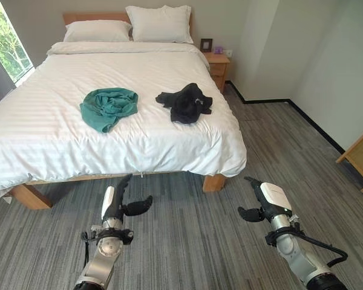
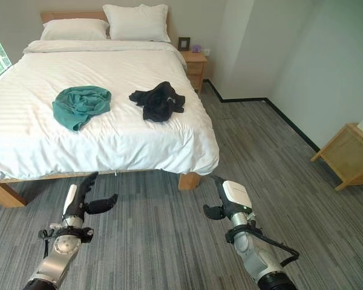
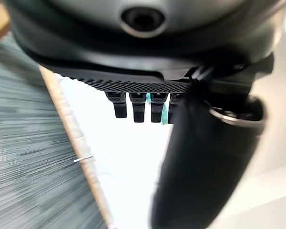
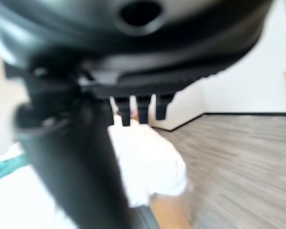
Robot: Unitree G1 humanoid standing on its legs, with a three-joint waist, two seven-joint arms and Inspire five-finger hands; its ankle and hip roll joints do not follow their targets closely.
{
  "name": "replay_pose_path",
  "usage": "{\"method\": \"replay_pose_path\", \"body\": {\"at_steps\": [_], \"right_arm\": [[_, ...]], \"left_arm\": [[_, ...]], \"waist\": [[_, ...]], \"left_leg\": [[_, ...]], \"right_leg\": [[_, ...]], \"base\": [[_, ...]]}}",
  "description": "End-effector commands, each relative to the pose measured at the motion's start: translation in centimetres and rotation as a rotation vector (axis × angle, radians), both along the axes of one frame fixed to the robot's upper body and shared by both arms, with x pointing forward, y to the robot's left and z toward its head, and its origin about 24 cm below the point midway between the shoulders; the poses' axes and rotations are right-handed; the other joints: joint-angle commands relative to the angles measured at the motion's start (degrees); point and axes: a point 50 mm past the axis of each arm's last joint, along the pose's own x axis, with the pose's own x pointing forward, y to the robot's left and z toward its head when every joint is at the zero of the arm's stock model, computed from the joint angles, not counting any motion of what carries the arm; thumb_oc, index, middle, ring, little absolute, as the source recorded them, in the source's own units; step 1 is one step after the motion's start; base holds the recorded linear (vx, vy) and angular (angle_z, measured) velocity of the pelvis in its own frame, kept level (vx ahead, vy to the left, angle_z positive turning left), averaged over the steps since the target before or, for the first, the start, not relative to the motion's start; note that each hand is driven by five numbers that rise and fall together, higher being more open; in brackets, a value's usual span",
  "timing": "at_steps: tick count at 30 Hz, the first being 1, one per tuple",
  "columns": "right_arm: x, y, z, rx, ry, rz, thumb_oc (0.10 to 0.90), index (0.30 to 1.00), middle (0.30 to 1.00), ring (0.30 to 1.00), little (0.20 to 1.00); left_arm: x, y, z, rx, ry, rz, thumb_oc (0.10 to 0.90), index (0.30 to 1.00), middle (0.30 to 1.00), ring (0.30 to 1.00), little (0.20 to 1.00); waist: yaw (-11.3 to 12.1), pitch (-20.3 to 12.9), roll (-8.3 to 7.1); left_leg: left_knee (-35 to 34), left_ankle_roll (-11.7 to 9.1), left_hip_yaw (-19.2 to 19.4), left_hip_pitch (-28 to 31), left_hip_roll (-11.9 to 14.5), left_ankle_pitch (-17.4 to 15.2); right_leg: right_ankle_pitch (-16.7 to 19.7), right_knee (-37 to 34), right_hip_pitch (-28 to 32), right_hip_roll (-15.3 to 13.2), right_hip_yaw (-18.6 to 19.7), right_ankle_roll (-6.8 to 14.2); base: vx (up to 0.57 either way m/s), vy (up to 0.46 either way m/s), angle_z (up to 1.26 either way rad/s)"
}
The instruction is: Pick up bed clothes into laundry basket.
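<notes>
Teal garment [image 1: 109,107] and black garment [image 1: 186,103] on bed [image 1: 60,139], well beyond both hands' released fingers [image 1: 122,187]

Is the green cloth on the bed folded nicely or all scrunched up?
Scrunched up. The green cloth lies in a crumpled heap with wrinkles and uneven edges on the white bed.

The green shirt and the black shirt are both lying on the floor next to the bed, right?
Not quite. The green shirt and the black shirt are both lying on top of the bed, not on the floor. The left eye view shows them side by side on the white cover.
</notes>
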Motion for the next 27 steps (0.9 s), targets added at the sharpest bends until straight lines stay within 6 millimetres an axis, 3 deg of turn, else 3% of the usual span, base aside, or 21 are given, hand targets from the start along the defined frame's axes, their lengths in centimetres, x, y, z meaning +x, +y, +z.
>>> {"method": "replay_pose_path", "body": {"at_steps": [1, 6, 7, 10, 11, 13, 14, 15, 16, 17, 18, 21, 23, 24, 25, 27], "right_arm": [[2.4, 0.6, 6.2, 0.116, -0.344, 0.033, 0.800, 0.900, 0.900, 0.900, 0.900], [1.7, 1.1, 6.9, 0.179, -0.380, 0.057, 0.800, 0.900, 0.900, 0.900, 0.900], [0.9, 0.9, 6.1, 0.185, -0.322, 0.053, 0.800, 0.900, 0.900, 0.900, 0.900], [0.8, 1.0, 6.2, 0.194, -0.317, 0.054, 0.800, 0.900, 0.900, 0.900, 0.900], [0.7, 1.1, 6.2, 0.222, -0.321, 0.047, 0.800, 0.900, 0.900, 0.900, 0.900], [0.6, 1.1, 6.2, 0.249, -0.323, 0.039, 0.800, 0.900, 0.900, 0.900, 0.900], [0.0, 0.7, 5.9, 0.283, -0.313, 0.009, 0.800, 0.900, 0.900, 0.900, 0.900], [0.0, 0.7, 5.9, 0.283, -0.313, 0.009, 0.800, 0.900, 0.900, 0.900, 0.900], [-0.5, 0.1, 5.5, 0.290, -0.296, -0.023, 0.800, 0.900, 0.900, 0.900, 0.900], [-0.6, 0.1, 5.4, 0.290, -0.295, -0.023, 0.800, 0.900, 0.900, 0.900, 0.900], [-1.1, -0.6, 4.9, 0.270, -0.281, -0.064, 0.800, 0.900, 0.900, 0.900, 0.900], [-2.6, -1.4, 3.4, 0.262, -0.229, -0.124, 0.800, 0.900, 0.900, 0.900, 0.900], [-4.1, -1.9, 1.2, 0.261, -0.131, -0.170, 0.800, 0.900, 0.900, 0.900, 0.900], [-4.1, -1.9, 1.2, 0.260, -0.130, -0.170, 0.800, 0.900, 0.900, 0.900, 0.900], [-4.4, -2.2, 0.7, 0.253, -0.107, -0.178, 0.800, 0.900, 0.900, 0.900, 0.900], [-4.3, -3.1, 0.8, 0.214, -0.098, -0.184, 0.800, 0.900, 0.900, 0.900, 0.900]], "left_arm": [[1.9, -0.2, 5.9, 0.013, -0.322, -0.044, 0.800, 0.900, 0.900, 0.900, 0.900], [0.8, -0.4, 5.6, -0.041, -0.311, -0.067, 0.800, 0.900, 0.900, 0.900, 0.900], [-0.2, 0.4, 5.4, -0.009, -0.283, -0.070, 0.800, 0.900, 0.900, 0.900, 0.900], [-0.5, 0.6, 5.1, -0.003, -0.269, -0.061, 0.800, 0.900, 0.900, 0.900, 0.900], [-0.8, 0.9, 4.8, 0.011, -0.248, -0.045, 0.800, 0.900, 0.900, 0.900, 0.900], [-0.9, 1.1, 4.6, 0.024, -0.236, -0.038, 0.800, 0.900, 0.900, 0.900, 0.900], [-0.9, 1.0, 4.3, 0.025, -0.217, -0.040, 0.800, 0.900, 0.900, 0.900, 0.900], [-0.9, 1.0, 4.3, 0.024, -0.217, -0.040, 0.800, 0.900, 0.900, 0.900, 0.900], [-0.9, 0.8, 4.0, 0.023, -0.205, -0.054, 0.800, 0.900, 0.900, 0.900, 0.900], [-0.9, 0.8, 4.0, 0.023, -0.204, -0.055, 0.800, 0.900, 0.900, 0.900, 0.900], [-0.8, 0.8, 3.8, 0.026, -0.189, -0.061, 0.800, 0.900, 0.900, 0.900, 0.900], [-0.4, 0.8, 3.6, 0.039, -0.182, -0.067, 0.800, 0.900, 0.900, 0.900, 0.900], [-1.1, 0.4, 2.8, 0.027, -0.151, -0.077, 0.800, 0.900, 0.900, 0.900, 0.900], [-1.1, 0.4, 2.7, 0.026, -0.150, -0.077, 0.800, 0.900, 0.900, 0.900, 0.900], [-1.4, 0.1, 2.4, 0.012, -0.139, -0.078, 0.800, 0.900, 0.900, 0.900, 0.900], [-1.7, -0.2, 2.1, -0.027, -0.130, -0.082, 0.800, 0.900, 0.900, 0.900, 0.900]], "waist": [[0.63, -1.10, -1.04], [0.89, -0.62, -1.58], [0.86, 2.10, -1.88], [0.85, 2.90, -1.70], [0.08, 4.91, -0.32], [-0.32, 5.41, 0.03], [-1.60, 6.19, -0.32], [-1.63, 6.19, -0.30], [-2.45, 6.75, -1.00], [-2.68, 6.88, -0.79], [-3.73, 7.29, -1.17], [-6.15, 6.76, -1.86], [-7.78, 5.48, -1.77], [-7.82, 5.53, -1.71], [-8.29, 5.61, -1.08], [-7.72, 6.14, -0.70]], "left_leg": [[0.25, -4.69, -1.38, 1.23, 4.57, -2.33], [0.23, -4.04, -1.33, 0.96, 3.91, -3.13], [0.29, -1.87, -1.68, 1.45, 2.63, -4.55], [0.27, -1.34, -1.38, 1.83, 2.39, -4.85], [-0.01, -0.86, -1.58, 2.86, 3.45, -5.13], [-0.01, -0.82, -1.55, 3.14, 3.65, -5.50], [-0.01, -1.09, -2.73, 3.86, 2.73, -6.79], [-0.01, -1.09, -2.76, 3.86, 2.75, -6.79], [-0.01, -2.00, -3.83, 4.40, 1.82, -7.77], [-0.01, -2.06, -4.09, 4.54, 2.11, -7.74], [-0.01, -3.70, -5.13, 5.51, 2.57, -8.81], [-0.01, -4.95, -6.92, 7.19, 2.92, -10.77], [1.82, -4.57, -9.07, 11.24, 1.72, -13.71], [2.23, -4.58, -9.10, 11.22, 1.84, -14.02], [7.47, -5.19, -9.21, 10.91, 2.72, -14.54], [24.67, -6.76, -10.74, 3.03, 6.83, -9.40]], "right_leg": [[0.90, 1.32, 1.75, -7.69, -0.19, 8.73], [0.99, 3.09, 0.90, -8.55, -0.13, 9.26], [3.11, 16.64, -5.64, -10.76, 2.37, 11.28], [5.18, 22.17, -8.97, -11.50, 3.90, 11.88], [7.08, 30.96, -14.25, -11.08, 4.80, 11.88], [6.47, 33.29, -17.26, -10.54, 4.96, 11.88], [3.51, 29.97, -19.77, -8.93, 5.42, 11.55], [3.52, 29.95, -19.73, -8.92, 5.37, 11.54], [1.29, 19.48, -19.74, -8.12, 5.24, 10.09], [1.67, 18.59, -18.97, -7.82, 4.75, 10.07], [3.20, 8.83, -20.04, -8.05, 5.47, 10.02], [5.86, 4.46, -21.35, -8.29, 10.68, 10.70], [6.33, 6.01, -20.58, -7.56, 14.01, 10.22], [6.21, 6.12, -20.46, -7.53, 13.99, 10.24], [5.45, 6.53, -19.17, -6.70, 14.24, 9.62], [3.44, 5.02, -15.00, -5.26, 13.20, 6.42]], "base": [[0.02, 0.039, 0.05], [0.01, 0.075, 0.02], [-0.04, 0.138, -0.03], [-0.02, 0.109, -0.01], [0.08, 0.132, -0.03], [0.11, 0.076, -0.05], [0.11, -0.011, 0.03], [0.31, -0.058, 0.08], [0.16, -0.069, 0.19], [0.34, -0.213, 0.60], [0.26, -0.208, 0.76], [0.33, -0.226, 0.76], [0.47, -0.202, 0.85], [0.40, -0.191, 0.61], [0.23, -0.192, 0.28], [0.26, -0.316, 0.17]]}}
